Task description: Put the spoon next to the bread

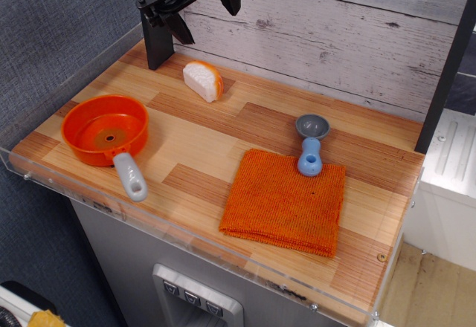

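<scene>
The spoon point(310, 144) lies right of centre on the wooden table point(208, 130), its dark-grey bowl on the wood and its light-blue handle end resting on the far edge of an orange cloth point(286, 201). The bread point(203, 80), white-faced with an orange-tan crust, lies at the back of the table, left of centre. My gripper point(204, 9) is black, hangs high at the top of the view above and just behind the bread, with its fingers spread open and nothing between them. It is well apart from the spoon.
An orange pan point(105, 129) with a pale grey-blue handle point(130, 176) sits at the front left. A black post point(158, 37) stands at the back left. Clear plastic rims edge the table's left and front. A plank wall runs behind.
</scene>
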Robot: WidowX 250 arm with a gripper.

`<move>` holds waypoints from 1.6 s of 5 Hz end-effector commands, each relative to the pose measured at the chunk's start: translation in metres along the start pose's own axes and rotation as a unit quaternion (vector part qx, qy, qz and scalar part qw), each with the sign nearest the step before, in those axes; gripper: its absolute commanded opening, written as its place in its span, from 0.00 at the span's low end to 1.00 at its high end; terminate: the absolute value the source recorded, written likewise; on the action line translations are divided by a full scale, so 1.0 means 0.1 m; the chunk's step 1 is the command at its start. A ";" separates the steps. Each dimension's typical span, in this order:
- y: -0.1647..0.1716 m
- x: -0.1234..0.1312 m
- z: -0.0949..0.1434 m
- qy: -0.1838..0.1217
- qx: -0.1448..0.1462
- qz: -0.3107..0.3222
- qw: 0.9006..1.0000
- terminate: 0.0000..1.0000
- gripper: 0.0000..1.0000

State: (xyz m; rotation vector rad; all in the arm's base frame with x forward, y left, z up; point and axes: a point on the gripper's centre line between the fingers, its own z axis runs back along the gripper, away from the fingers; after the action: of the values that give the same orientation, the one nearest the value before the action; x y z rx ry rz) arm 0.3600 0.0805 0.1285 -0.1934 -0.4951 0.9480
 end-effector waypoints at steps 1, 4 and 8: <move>0.00 0.00 0.00 0.000 0.000 0.000 1.000 0.00 1.00; -0.45 -0.64 -0.01 0.028 -0.019 -0.111 0.993 0.00 1.00; -0.51 -1.32 -0.41 0.102 0.015 -0.207 0.973 0.00 1.00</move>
State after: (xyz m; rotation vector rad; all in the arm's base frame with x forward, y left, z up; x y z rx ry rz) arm 0.3506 -0.0520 0.0528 -0.1288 -0.2623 0.5308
